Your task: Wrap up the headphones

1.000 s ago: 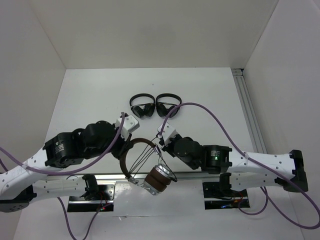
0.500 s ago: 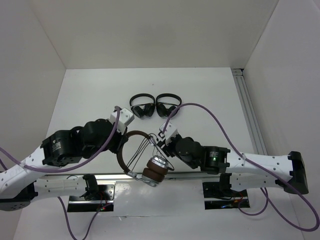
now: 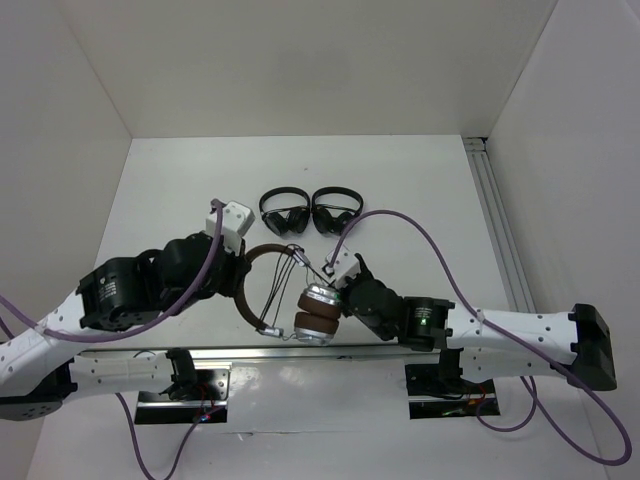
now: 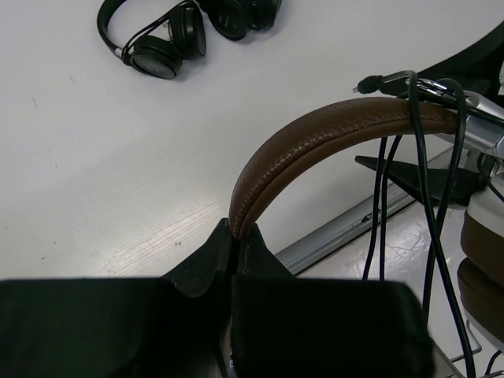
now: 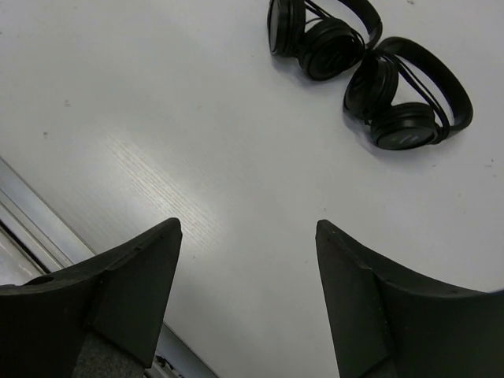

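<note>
Since a second ago your left arm has swung away from the near edge and taken the headphones (image 3: 314, 326) with it. The silver cups (image 3: 320, 299) and brown pads, which hung over the near-edge rail (image 3: 220, 351), now sit farther in over the tabletop (image 3: 400, 180). Your right arm has shifted too, and its wrist now lies just beside the cups.

Your left gripper (image 4: 236, 235) has its jaws pressed together on the brown headband (image 4: 315, 138), pinching it edge-on near the middle of the arc. In the left wrist view the band rises out of the jaws and curves off to the right. The thin dark cable (image 4: 417, 165) crosses over the headband and drops in several strands toward the cups. Its plug (image 4: 370, 81) sticks out on top of the band. You cannot tell from these views whether the cups touch the tabletop.

Your right gripper (image 5: 246, 230) has its jaws spread wide, with nothing between them and only bare tabletop showing in the gap. It points toward the two black headphones (image 3: 284, 212), which lie side by side farther back on the tabletop, apart from the brown pair and from both arms.
</note>
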Available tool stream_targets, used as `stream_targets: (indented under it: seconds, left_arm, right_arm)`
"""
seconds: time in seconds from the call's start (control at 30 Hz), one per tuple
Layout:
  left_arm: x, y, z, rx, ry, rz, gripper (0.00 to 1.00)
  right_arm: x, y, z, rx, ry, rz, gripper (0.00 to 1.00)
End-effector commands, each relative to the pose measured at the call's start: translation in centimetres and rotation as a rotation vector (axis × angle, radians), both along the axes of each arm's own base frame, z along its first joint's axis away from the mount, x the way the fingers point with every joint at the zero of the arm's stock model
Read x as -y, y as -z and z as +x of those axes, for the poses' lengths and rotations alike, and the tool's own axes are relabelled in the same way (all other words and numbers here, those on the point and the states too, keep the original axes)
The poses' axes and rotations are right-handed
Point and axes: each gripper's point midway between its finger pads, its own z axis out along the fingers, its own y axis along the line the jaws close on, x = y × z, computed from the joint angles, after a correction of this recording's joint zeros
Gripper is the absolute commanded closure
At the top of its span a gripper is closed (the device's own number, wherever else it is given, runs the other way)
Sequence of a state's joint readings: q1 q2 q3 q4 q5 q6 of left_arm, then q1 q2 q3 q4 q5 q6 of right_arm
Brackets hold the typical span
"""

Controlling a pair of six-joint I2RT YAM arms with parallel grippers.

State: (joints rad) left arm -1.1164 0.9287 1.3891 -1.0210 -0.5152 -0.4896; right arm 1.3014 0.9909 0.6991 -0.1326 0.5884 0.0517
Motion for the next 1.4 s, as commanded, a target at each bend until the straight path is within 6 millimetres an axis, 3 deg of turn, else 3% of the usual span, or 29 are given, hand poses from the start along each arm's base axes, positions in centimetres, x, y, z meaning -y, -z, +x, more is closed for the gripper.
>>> stream_targets:
  seconds: [0.0,0.13,0.33,0.37,0.53,0.57,0.6,0.63,0.67,0.7,0.8,0.9,0.93,0.97,1.0,1.13,1.37]
  left_arm:
    - [-0.4,-3.6,1.2,0.048,-0.138,-0.165,1.00]
    - [-1.7,-3.1,2.0,0.038,-0.236,-0.142,1.00]
    - [-4.6,-2.2,2.7,0.044,-0.426,-0.120,1.00]
    - [-5.1,-1.8,2.8,0.038,-0.453,-0.097,1.00]
    - [-6.5,-0.6,3.9,0.049,-0.552,-0.073,1.00]
    - [-6.7,0.0,4.1,0.048,-0.562,-0.053,1.00]
    - [-7.4,0.2,4.7,0.050,-0.608,-0.055,1.00]
    - [-7.3,0.8,5.4,0.049,-0.602,-0.028,1.00]
    - [-8.3,1.0,6.2,0.049,-0.646,-0.023,1.00]
    - [-7.4,1.4,6.7,0.047,-0.611,-0.014,1.00]
    - [-8.3,2.5,10.0,0.024,-0.641,-0.023,1.00]
    - [-11.2,4.7,13.6,-0.058,-0.710,-0.039,1.00]
    - [-13.4,4.6,15.1,-0.053,-0.784,-0.081,1.00]
    - [-13.6,5.4,15.9,-0.079,-0.768,-0.095,1.00]
    - [-14.5,5.5,16.5,-0.076,-0.797,-0.107,1.00]
    - [-19.5,7.3,18.5,-0.127,-1.021,-0.178,1.00]
    - [-24.0,10.6,22.0,-0.166,-1.194,-0.239,1.00]
  right_arm:
    - [0.6,-0.5,1.0,0.001,0.102,0.081,0.24]
    - [2.5,0.0,2.0,0.003,0.234,0.107,0.22]
    - [9.2,0.0,4.5,0.046,0.612,0.190,0.16]
    - [9.9,-0.8,4.8,0.055,0.665,0.214,0.16]
    - [12.1,-1.5,5.5,0.048,0.852,0.281,0.16]
    - [13.7,-0.8,5.1,0.050,0.896,0.206,0.16]
    - [14.1,-2.1,5.2,0.060,0.937,0.245,0.16]
    - [14.9,-1.3,4.7,0.039,0.983,0.240,0.16]
    - [14.7,-2.1,4.8,0.032,0.994,0.263,0.16]
    - [14.9,-1.8,4.7,0.032,1.000,0.243,0.16]
    - [14.6,-2.2,4.7,0.018,1.005,0.253,0.16]
    - [13.3,-2.4,4.4,-0.019,0.949,0.284,0.16]
    - [13.3,-1.9,4.3,-0.024,0.935,0.274,0.16]
    - [13.0,-1.6,4.2,-0.044,0.916,0.277,0.16]
    - [12.8,-2.1,4.3,-0.037,0.896,0.301,0.16]
    - [12.2,-0.5,4.0,-0.064,0.844,0.298,0.16]
    - [10.4,0.6,3.8,-0.103,0.764,0.284,0.16]
